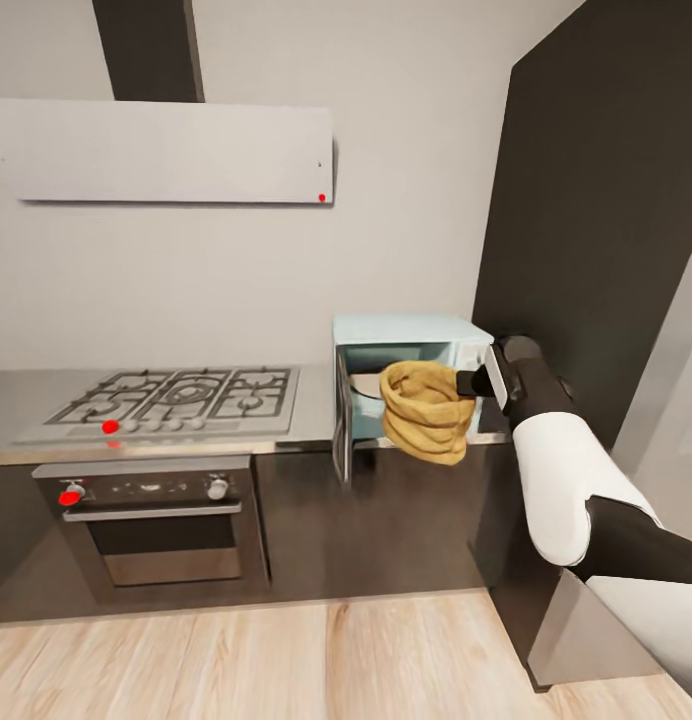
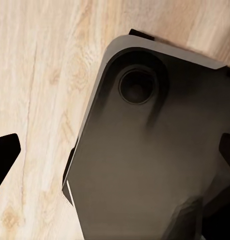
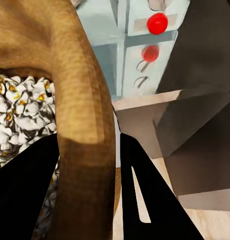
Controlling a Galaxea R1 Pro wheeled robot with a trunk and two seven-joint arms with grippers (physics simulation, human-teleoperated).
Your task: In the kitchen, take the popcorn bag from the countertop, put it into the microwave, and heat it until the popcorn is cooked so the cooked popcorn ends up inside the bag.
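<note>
Microwave [image 1: 411, 340] door [image 1: 341, 425] swung open, cavity clear. Popcorn bag [image 1: 424, 410] hangs just outside opening, above countertop [image 1: 316, 425] edge. Right gripper [image 3: 87, 190] pinches bag rim. Bag full of popped white kernels [image 3: 17, 115]. Left gripper state: open, empty.

No legible text, labels, brands or numbers on the microwave [image 1: 411, 345], popcorn bag [image 1: 424, 410], oven [image 1: 156, 520] or hood [image 1: 166, 150]; only unmarked red dots.
</note>
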